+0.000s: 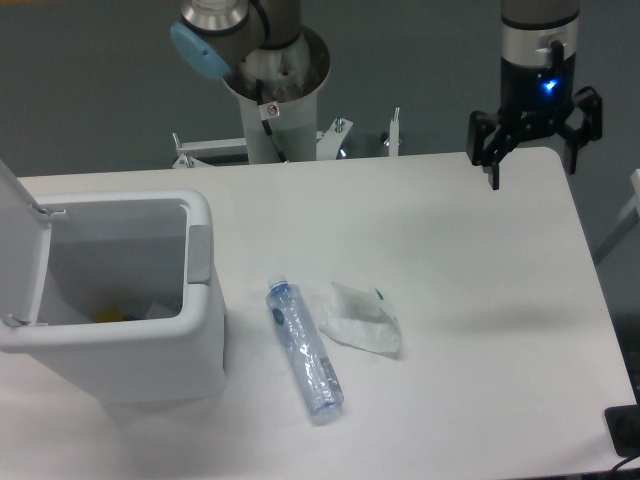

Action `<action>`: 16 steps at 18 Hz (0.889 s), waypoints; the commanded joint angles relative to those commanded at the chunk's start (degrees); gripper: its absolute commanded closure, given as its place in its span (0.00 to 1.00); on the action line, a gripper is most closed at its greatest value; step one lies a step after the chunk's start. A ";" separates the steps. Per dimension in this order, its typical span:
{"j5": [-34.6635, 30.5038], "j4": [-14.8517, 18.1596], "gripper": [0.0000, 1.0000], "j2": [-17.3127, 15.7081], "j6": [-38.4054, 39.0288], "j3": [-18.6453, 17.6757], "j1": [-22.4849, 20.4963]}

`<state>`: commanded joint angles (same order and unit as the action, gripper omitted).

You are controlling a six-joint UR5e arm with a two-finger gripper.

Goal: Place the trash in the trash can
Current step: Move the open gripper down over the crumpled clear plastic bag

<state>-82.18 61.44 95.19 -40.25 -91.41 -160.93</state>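
Fingers [494,170] spread wide, nothing between them; the gripper [534,170] hangs at 2 o'clock above the far right corner of the table [470,300], well apart from both pieces of trash.

Nearest: the bottle [304,348], just below table centre toward 6 o'clock, lying flat, cap end pointing roughly 11 o'clock, base toward 5. Clear plastic, blue label, looks crushed. Judged light, springy, somewhat slick; likely to roll or skid if nudged from the side. Best hold seems across the mid-body, jaws square to its long axis, where the dented wall should give a little.

Just beside it, toward 3 o'clock: the wrapper [362,319], crumpled, white and translucent with a small green mark. Cannot tell whether it touches the bottle. Judged almost weightless, soft, no firm edge; pinch the raised crumple at the top, closing fully.

At 9 o'clock: the trash can [205,300], large, white, thick rounded rim, grey latch tab [200,252] facing the bottle, lid [20,250] swung up on the far left side. Mouth open; some contents show inside, unclear what.

Open table lies between gripper and trash. Bottle base sits nearer the front edge; wrapper has room except on the bottle's side. Carry high enough to pass the rim.
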 joint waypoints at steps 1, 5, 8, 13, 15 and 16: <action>-0.09 -0.09 0.00 0.09 -0.18 0.00 0.09; -0.09 -1.57 0.00 0.35 0.17 -2.54 1.05; -0.26 -4.65 0.00 0.88 0.35 -6.93 2.72; -2.27 -8.68 0.00 5.35 16.22 -10.19 5.17; -2.20 -9.75 0.00 7.46 19.49 -10.11 7.20; -1.85 -10.19 0.00 8.86 22.21 -9.85 7.56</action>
<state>-84.03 51.24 104.05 -18.04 -101.25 -153.37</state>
